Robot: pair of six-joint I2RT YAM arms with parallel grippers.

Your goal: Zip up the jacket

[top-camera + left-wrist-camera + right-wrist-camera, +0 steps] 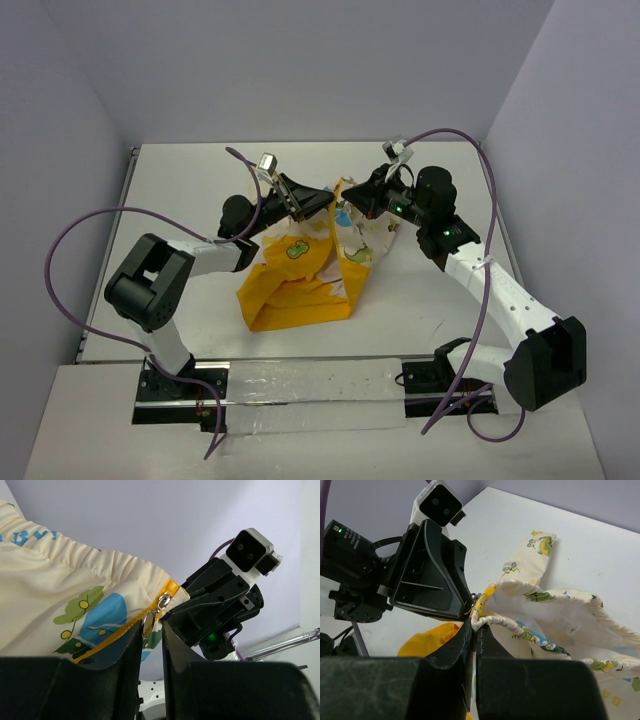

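The jacket [300, 290], cream with cartoon animals and yellow-orange panels, hangs lifted off the table between both grippers. My right gripper [476, 625] is shut on the cream gathered edge [492, 621] right beside the end of the yellow zip tape. It also shows in the top view [352, 205]. My left gripper [150, 632] faces it; its jaws stand a narrow gap apart. The metal zip pull [148, 624] sits between their tips at the end of the yellow tape [115, 637], against the left finger. The left gripper meets the right one in the top view [322, 198].
The jacket's lower part rests crumpled on the white table [180, 180]. Purple cables [90, 225] loop out to both sides of the arms. A metal base rail [300, 385] runs along the near edge. Grey walls close in the table on three sides.
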